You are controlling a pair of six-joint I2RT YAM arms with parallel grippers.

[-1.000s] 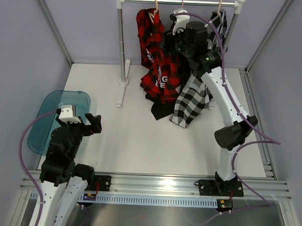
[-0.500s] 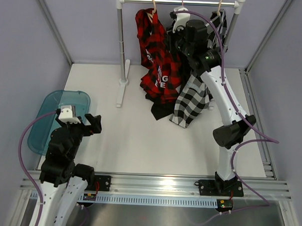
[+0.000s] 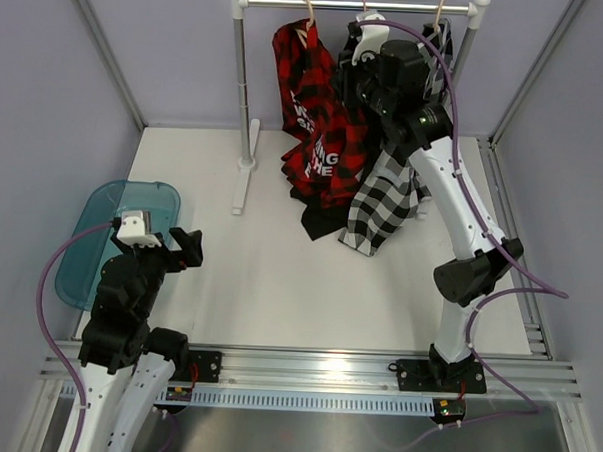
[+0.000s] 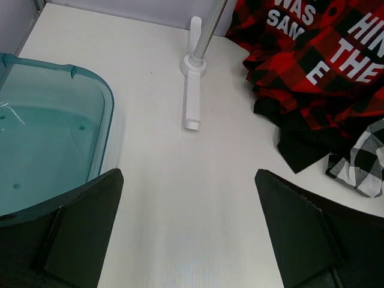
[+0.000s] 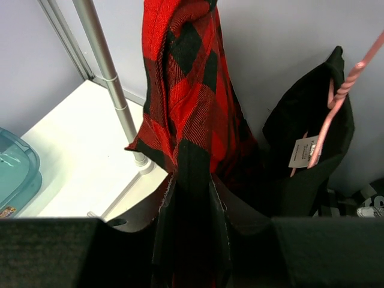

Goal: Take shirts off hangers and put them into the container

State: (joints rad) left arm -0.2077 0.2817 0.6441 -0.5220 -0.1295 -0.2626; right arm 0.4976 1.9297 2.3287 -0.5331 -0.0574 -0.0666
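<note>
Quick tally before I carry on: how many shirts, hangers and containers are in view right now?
Shirts: 3, red plaid shirt, black shirt, checked shirt
Hangers: 3, two wooden hangers, one pink hanger
Containers: 1, teal container
Total: 7

Ahead of me stands the white-and-steel garment rail (image 3: 243, 83) — its flat white foot (image 4: 191, 102) resting on the matte white surface (image 3: 279, 285), its bar high against the pale lavender wall (image 3: 169, 50).

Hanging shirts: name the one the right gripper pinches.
The red-and-black buffalo plaid shirt; the right gripper pinches its fabric, not the plain black shirt beside it.
</note>
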